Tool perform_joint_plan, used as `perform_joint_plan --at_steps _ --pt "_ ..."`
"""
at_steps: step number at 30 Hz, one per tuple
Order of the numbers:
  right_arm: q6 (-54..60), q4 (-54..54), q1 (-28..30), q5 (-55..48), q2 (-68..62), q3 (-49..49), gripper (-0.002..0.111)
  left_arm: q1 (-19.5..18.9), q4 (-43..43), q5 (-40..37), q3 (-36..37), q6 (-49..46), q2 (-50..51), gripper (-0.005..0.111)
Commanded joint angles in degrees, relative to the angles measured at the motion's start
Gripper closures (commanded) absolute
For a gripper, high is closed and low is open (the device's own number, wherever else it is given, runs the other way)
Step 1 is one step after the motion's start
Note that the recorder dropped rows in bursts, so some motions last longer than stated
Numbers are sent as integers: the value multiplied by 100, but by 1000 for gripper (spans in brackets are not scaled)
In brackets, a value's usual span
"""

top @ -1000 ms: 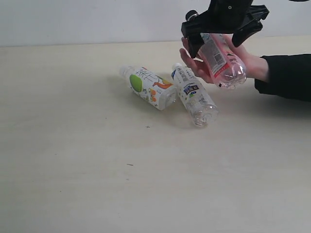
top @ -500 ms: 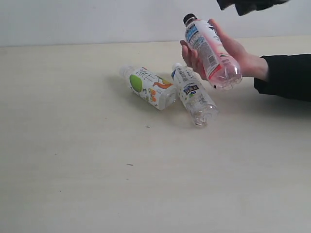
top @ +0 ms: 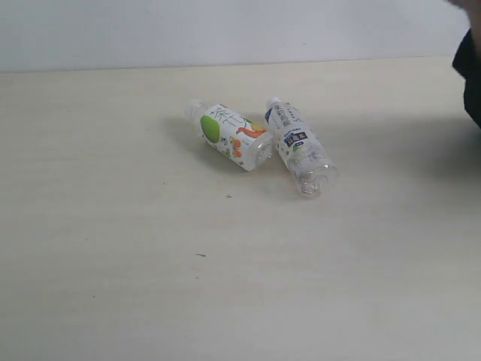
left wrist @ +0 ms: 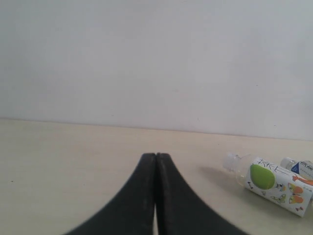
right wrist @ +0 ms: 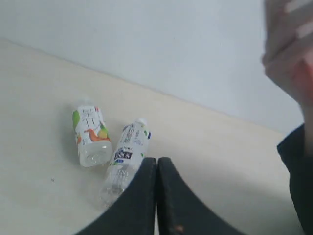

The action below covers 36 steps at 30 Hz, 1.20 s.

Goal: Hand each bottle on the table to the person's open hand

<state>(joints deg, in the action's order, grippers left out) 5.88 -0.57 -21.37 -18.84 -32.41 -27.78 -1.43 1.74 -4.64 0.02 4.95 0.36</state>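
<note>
Two bottles lie side by side on the table [top: 150, 263]: the green-orange fruit bottle [top: 231, 135] [left wrist: 274, 183] [right wrist: 91, 133] and the blue-white bottle [top: 301, 147] [right wrist: 125, 155], which also peeks in at the edge of the left wrist view [left wrist: 299, 165]. The person's hand [right wrist: 291, 49] shows only as a pink blur in the right wrist view, and a blur of it and its dark sleeve [top: 470, 75] [right wrist: 298, 181] show at the exterior view's right edge. My left gripper [left wrist: 156, 156] is shut and empty. My right gripper [right wrist: 157, 160] is shut and empty above the table. The red-pink bottle is out of view.
A plain white wall [top: 225, 30] runs behind the table's far edge. A few tiny dark specks [top: 201, 255] mark the tabletop in front of the bottles.
The hand has pulled away to the right with the red-pink bottle and nearly left the exterior view. My right gripper has risen out of that view. The two bottles on the table have not moved.
</note>
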Motion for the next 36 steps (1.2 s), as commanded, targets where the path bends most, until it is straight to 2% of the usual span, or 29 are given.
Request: perform_joint_plan --at_steps 1,7,21,28,36 --pt "16 57 9 336 914 314 108 21 32 2 -2 -24 -36 107" --pt "5 57 9 664 1823 679 108 21 32 2 -2 -24 -36 107" --pt "-264 57 9 518 1857 679 108 21 32 2 -2 -24 -36 107" --pt "-264 57 9 440 2379 679 108 21 32 2 -2 -24 -36 107" --pt "-243 -467 -129 187 2567 679 108 21 32 2 -2 -24 -36 107"
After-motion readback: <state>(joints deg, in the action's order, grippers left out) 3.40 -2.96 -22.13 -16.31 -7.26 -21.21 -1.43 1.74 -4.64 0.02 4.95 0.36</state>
